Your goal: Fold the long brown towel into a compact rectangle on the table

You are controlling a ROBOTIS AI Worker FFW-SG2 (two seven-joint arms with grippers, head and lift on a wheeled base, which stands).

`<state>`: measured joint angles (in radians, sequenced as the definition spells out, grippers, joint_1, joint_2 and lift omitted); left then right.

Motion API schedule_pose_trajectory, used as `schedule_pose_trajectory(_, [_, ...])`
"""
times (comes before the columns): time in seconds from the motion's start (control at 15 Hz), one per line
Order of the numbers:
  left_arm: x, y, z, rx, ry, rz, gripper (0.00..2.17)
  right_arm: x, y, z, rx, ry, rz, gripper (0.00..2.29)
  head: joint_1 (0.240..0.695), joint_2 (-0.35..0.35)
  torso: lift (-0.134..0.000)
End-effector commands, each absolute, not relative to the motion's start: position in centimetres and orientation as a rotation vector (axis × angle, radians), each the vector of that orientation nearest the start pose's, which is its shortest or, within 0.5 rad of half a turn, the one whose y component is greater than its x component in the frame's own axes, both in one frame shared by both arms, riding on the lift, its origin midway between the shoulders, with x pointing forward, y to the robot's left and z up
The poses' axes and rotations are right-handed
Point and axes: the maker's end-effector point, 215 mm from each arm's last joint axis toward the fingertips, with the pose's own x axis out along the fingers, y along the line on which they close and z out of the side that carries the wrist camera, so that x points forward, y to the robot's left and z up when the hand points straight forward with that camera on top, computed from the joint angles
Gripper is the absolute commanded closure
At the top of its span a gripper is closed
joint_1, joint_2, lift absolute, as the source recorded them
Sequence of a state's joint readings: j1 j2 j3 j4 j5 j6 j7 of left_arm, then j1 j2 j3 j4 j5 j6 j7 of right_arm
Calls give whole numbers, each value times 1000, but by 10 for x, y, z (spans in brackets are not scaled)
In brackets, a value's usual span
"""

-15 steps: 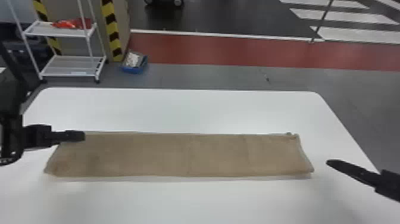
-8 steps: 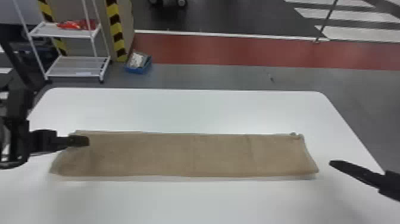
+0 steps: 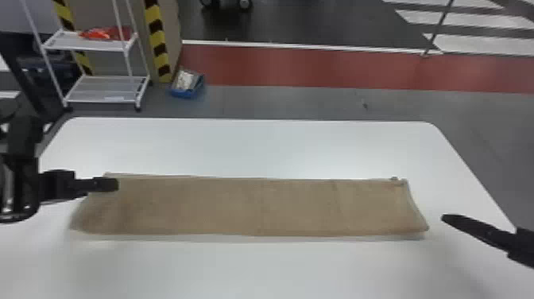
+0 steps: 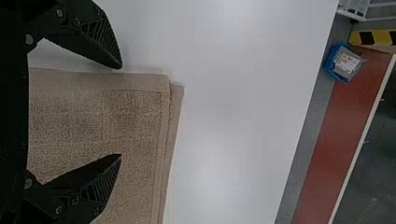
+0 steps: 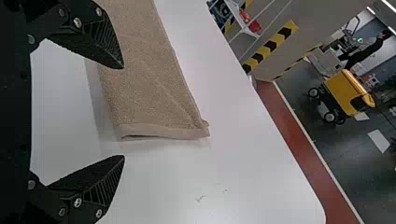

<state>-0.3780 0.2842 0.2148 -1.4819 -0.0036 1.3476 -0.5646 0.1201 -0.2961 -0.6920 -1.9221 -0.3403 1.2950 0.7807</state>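
— Across the white tabletop, running alongside its far edge: what is listed?
— One brown towel, laid out as a long, flat strip. Stacked hems at its far edge and right end suggest layers, so I judge the lengthwise folding done and the shortening folds outstanding.
— Left gripper?
— One, black, at the towel's end nearest the tabletop's left edge. Jaws spread wide, straddling that short end: one finger over cloth, one over bare tabletop. Nothing pinched. Contact with the cloth: cannot tell.
— Right gripper?
— One, matching, by the opposite end, toward the tabletop's right edge. Jaws likewise well apart, empty.
— Step in hand?
— Lining up on the short ends, by my reading, for the first crosswise fold.
— Next move calls for?
— Lowering the left fingers until they bracket every layer, closing, then lifting that end and carrying it inward over the strip. The right end wants the same care.
— Likely faults?
— Catching only the top layer, or dragging the strip askew of the tabletop's far edge.
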Motion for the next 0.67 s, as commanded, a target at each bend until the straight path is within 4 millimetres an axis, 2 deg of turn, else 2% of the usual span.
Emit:
schedule_pose_trajectory(0.0, [546, 370, -447, -267, 973, -133, 242, 414, -429, -395, 537, 684, 225, 232, 695, -78, -123])
schedule_pose_trajectory(0.27, [544, 368, -449, -271, 979, -139, 265, 414, -429, -395, 537, 685, 226, 232, 695, -68, -123])
schedule_pose_trajectory(0.4, [540, 368, -451, -274, 994, -140, 454, 414, -430, -394, 540, 683, 225, 232, 695, -70, -123])
schedule_pose_trajectory(0.53, [535, 369, -453, -284, 1015, -143, 475, 413, -431, -394, 544, 680, 223, 232, 695, -72, -123])
schedule_pose_trajectory(0.6, [534, 369, -453, -287, 1019, -147, 772, 412, -432, -394, 544, 680, 221, 232, 695, -73, -123])
